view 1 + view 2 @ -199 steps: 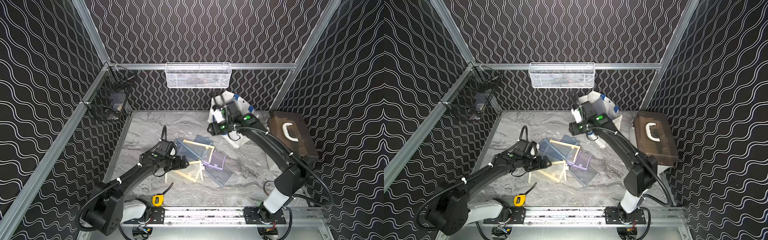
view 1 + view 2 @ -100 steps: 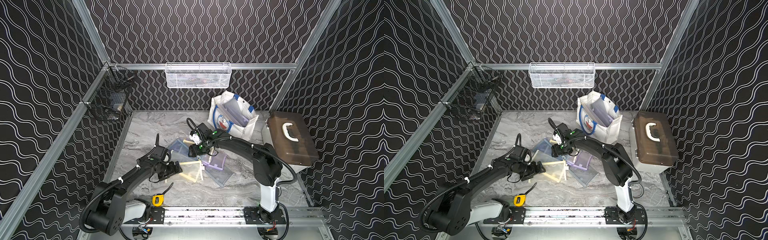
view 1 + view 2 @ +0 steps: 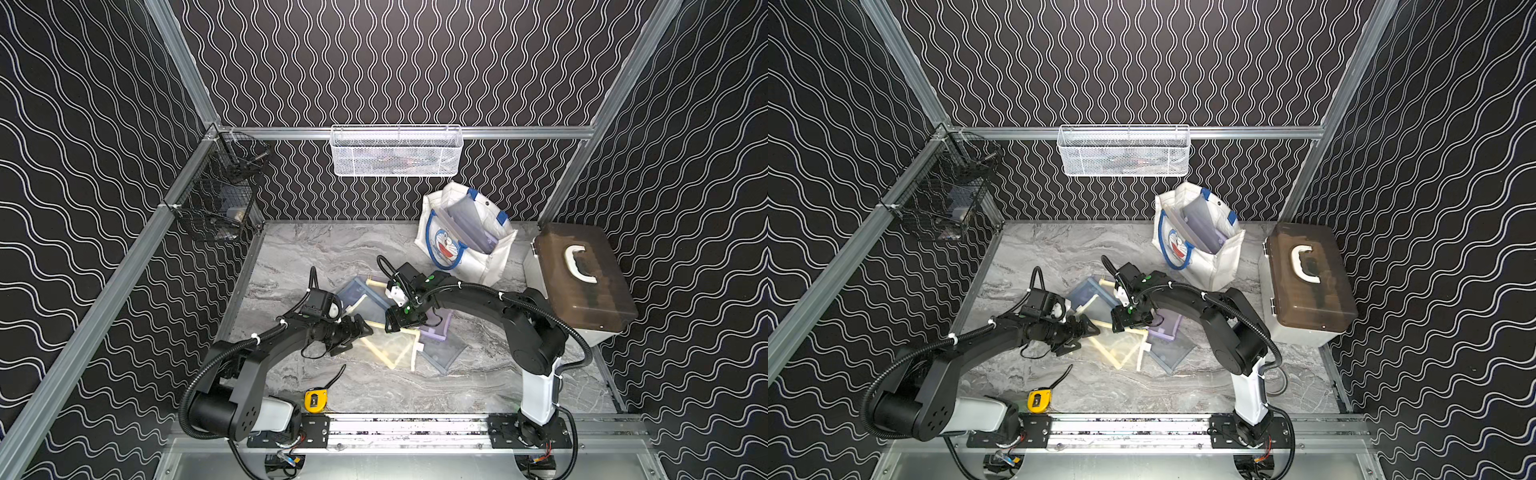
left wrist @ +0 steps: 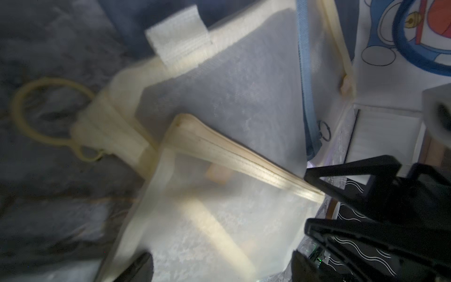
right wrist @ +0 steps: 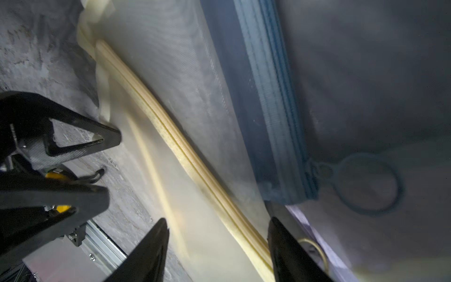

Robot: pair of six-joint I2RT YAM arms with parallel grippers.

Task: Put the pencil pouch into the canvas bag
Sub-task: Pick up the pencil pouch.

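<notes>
Partly done — grey pouch [image 3: 469, 224] already in canvas bag [image 3: 494, 266]. Not yet grabbed: cream mesh pouch [image 3: 397, 349] on surface [image 3: 332, 249], left claw [image 3: 357, 334] gaping, right claw [image 3: 394, 327] half-open astride its zip — both empty.

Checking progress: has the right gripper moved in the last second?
Yes. The right gripper has come away from the canvas bag toward the front, now over the cream pouch.

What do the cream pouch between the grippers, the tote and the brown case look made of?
Cream pouch: translucent fine mesh, woven tape trim. Tote: matte white fabric, probably canvas; it creases. Brown case: smoky translucent plastic, seemingly; dark contents show through.
</notes>
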